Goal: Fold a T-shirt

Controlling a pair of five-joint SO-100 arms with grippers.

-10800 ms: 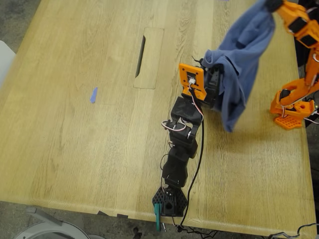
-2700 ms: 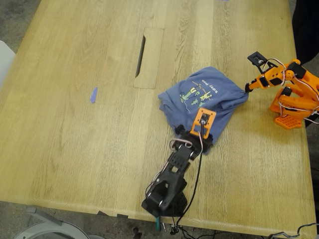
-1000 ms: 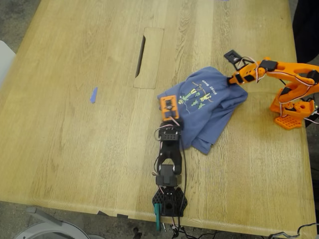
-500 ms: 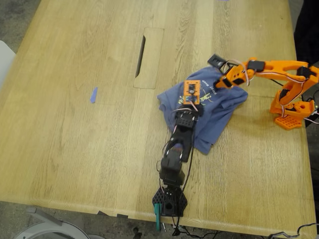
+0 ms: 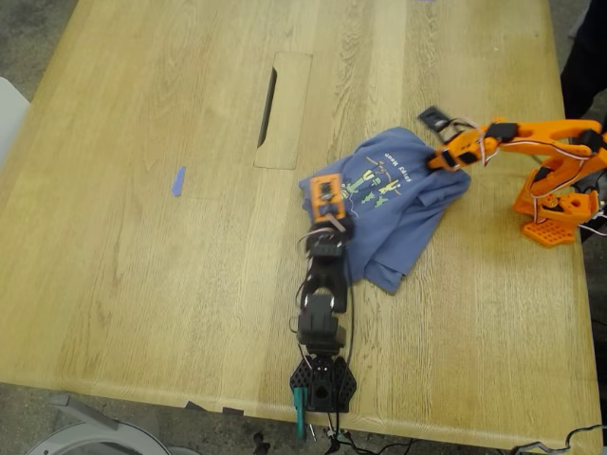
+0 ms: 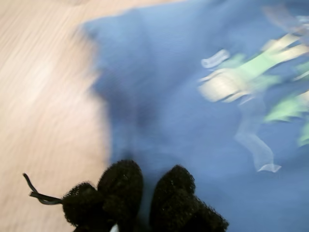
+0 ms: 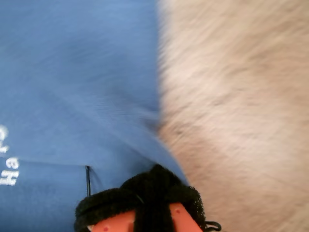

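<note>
The slate-blue T-shirt (image 5: 394,213) lies crumpled on the wooden table (image 5: 142,237), its green-and-yellow print facing up. My first gripper (image 5: 325,194), on the black arm, sits over the shirt's edge at the exterior view's left. Its fuzzy black pads (image 6: 120,186) are slightly apart just above the cloth (image 6: 183,121), with nothing between them. My second gripper (image 5: 437,162), on the orange arm, rests at the shirt's far corner towards the exterior view's right. Its pads (image 7: 152,188) are closed on top of the fabric (image 7: 77,72) beside white lettering. Both wrist views are blurred.
A long slot with an inlaid panel (image 5: 270,95) is cut into the table beyond the shirt. A small blue tape mark (image 5: 177,180) lies towards the exterior view's left. The orange arm's base (image 5: 552,227) stands near the table's edge at the exterior view's right. A dark-clothed person (image 5: 586,57) shows there too.
The shirt, held aloft earlier, now lies on the table. In the last half second my first gripper drew back to the shirt's edge and my second gripper moved back towards the exterior view's right.
</note>
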